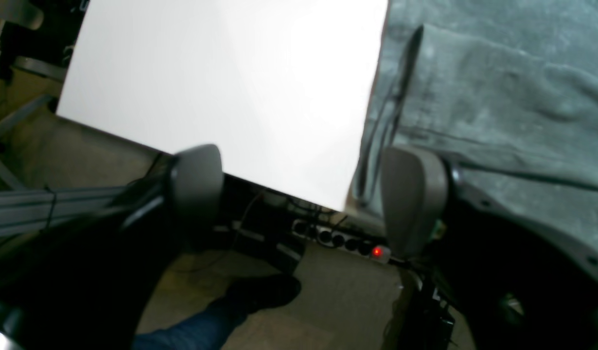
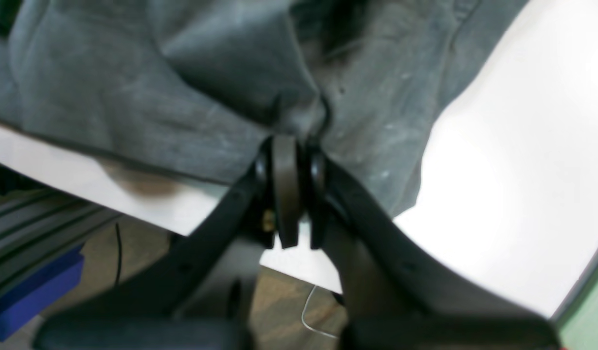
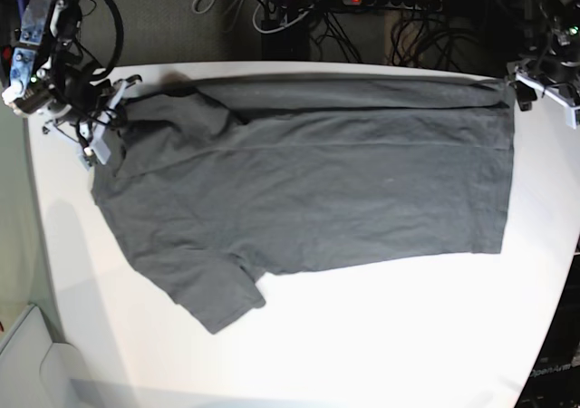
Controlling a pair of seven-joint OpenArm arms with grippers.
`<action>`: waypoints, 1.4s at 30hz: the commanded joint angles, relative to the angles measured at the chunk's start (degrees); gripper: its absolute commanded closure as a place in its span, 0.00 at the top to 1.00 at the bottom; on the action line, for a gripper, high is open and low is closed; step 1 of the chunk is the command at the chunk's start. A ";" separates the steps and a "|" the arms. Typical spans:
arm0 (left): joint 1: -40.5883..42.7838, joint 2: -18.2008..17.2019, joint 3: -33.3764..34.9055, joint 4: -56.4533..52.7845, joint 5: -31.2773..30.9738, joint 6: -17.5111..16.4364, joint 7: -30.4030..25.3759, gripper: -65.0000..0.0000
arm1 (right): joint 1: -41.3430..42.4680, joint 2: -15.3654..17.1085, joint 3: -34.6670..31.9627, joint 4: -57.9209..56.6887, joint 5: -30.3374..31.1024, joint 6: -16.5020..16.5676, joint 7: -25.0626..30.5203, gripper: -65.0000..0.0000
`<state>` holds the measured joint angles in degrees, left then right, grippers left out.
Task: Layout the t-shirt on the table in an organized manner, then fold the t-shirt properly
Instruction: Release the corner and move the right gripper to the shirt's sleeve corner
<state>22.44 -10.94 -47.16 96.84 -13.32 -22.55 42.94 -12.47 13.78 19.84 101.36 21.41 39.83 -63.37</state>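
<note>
T-shirt [image 3: 308, 190] lies spread on the table [image 3: 381, 335], flat for the most part, long axis running left-right in the base view. Hem end sits at that view's right, shoulder and sleeve end at its left. One sleeve [image 3: 213, 295] sticks out toward the near edge. Far long edge of the shirt is folded over into a band along the table's far side. Some wrinkles across the body, nothing bunched in the middle.

Right gripper [image 2: 299, 146] is at the far-left corner of the shirt in the base view. Its jaws are clenched tight on a pinch of grey cloth; in the right wrist view fabric puckers up into the closed fingers [image 2: 285, 189] and radiates in creases from there. The pinched spot is close to the table's edge, white surface visible below and to the side.

Left gripper [image 1: 299, 199] is at the far-right corner in the base view, beside the hem. Its jaws stand wide apart, grasping nothing; both grey pads [image 1: 198, 180] show in the left wrist view with floor and table edge between them. Shirt fabric lies just beside the right-hand pad in that view, contact cannot be told.

Below the table: a power strip [image 1: 342, 240] with a red light, a dark shoe [image 1: 265, 291] on the floor.
</note>
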 commanded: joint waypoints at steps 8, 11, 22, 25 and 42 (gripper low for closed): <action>-1.03 -0.88 -0.27 0.79 -0.08 0.17 -1.14 0.75 | -1.03 0.77 0.52 0.75 0.53 0.17 0.82 0.25; -1.38 -0.88 -0.36 0.79 0.00 0.17 -1.05 0.75 | -1.38 0.77 0.25 0.75 0.53 0.17 0.82 0.43; -1.38 -0.88 -0.36 0.79 0.00 0.17 -1.05 0.75 | 1.52 0.33 0.34 0.05 0.61 0.17 0.82 0.56; -1.21 -0.88 -0.36 0.79 0.00 0.17 -1.05 0.75 | 3.55 0.42 0.25 -1.89 0.61 0.17 0.82 0.56; -1.47 -0.88 -0.36 0.79 0.00 0.17 -1.05 0.75 | 8.38 -0.81 0.16 -4.35 0.61 0.17 0.91 0.00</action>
<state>21.08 -10.94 -47.16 96.79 -13.10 -22.52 43.09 -4.60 12.25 19.70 96.03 21.45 39.83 -63.37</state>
